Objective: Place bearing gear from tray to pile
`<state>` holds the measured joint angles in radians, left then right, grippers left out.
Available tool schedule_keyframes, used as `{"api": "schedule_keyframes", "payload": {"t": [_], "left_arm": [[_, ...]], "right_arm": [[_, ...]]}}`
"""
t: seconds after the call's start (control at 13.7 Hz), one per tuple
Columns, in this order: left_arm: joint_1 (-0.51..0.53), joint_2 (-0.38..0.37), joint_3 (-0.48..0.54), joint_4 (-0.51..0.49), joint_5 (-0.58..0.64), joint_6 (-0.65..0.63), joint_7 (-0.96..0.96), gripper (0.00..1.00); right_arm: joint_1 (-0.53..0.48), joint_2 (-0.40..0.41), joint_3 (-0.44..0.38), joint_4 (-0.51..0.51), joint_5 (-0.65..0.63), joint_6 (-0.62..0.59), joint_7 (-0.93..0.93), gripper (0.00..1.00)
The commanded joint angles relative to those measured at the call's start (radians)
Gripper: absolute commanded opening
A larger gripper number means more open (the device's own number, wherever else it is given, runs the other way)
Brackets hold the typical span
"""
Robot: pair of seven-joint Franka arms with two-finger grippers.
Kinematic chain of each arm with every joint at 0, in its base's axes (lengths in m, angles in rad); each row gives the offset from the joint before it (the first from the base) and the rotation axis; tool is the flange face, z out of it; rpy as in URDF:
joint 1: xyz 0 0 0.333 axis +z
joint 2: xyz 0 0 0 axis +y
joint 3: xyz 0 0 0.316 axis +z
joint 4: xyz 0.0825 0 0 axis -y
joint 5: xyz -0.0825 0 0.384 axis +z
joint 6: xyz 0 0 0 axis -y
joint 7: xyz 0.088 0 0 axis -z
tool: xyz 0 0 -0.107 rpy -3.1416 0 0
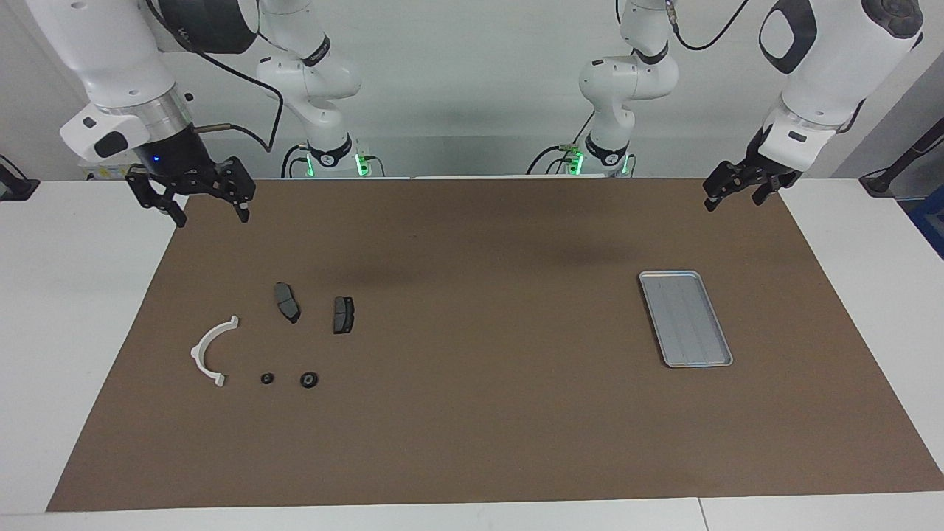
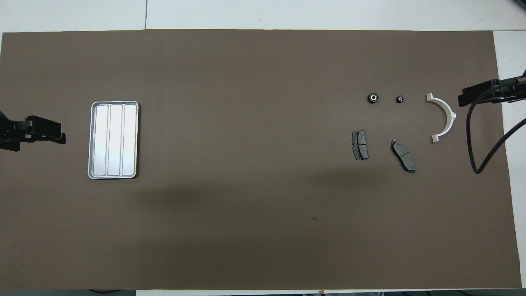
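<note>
The silver ribbed tray lies toward the left arm's end of the brown mat and holds nothing; it also shows in the overhead view. Toward the right arm's end lies the pile: a white half-ring bracket, two dark brake pads, and two small black round parts. The larger part, a bearing gear, lies beside the smaller one. My right gripper hangs open and empty over the mat's edge. My left gripper hangs open and empty over the opposite edge.
The brown mat covers most of the white table. Both round parts lie farther from the robots than the brake pads. A black cable hangs from the right arm beside the bracket.
</note>
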<state>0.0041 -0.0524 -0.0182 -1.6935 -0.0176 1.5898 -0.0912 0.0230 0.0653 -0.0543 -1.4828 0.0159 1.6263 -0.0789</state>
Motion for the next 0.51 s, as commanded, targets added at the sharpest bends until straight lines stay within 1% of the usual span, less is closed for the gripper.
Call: {"api": "schedule_keyframes", "payload": {"t": [0.0,0.44], "left_arm": [[-0.009,-0.014,0.009,-0.003,-0.009,-0.017,0.002,1.0],[-0.009,-0.012,0.009,-0.003,-0.009,-0.017,0.002,1.0]], "right_arm": [[0.009,0.008,-0.006,0.012,-0.014,-0.008,0.021,1.0],[0.014,0.022,-0.006,0.012,-0.005,-0.01,0.011,1.0]]}}
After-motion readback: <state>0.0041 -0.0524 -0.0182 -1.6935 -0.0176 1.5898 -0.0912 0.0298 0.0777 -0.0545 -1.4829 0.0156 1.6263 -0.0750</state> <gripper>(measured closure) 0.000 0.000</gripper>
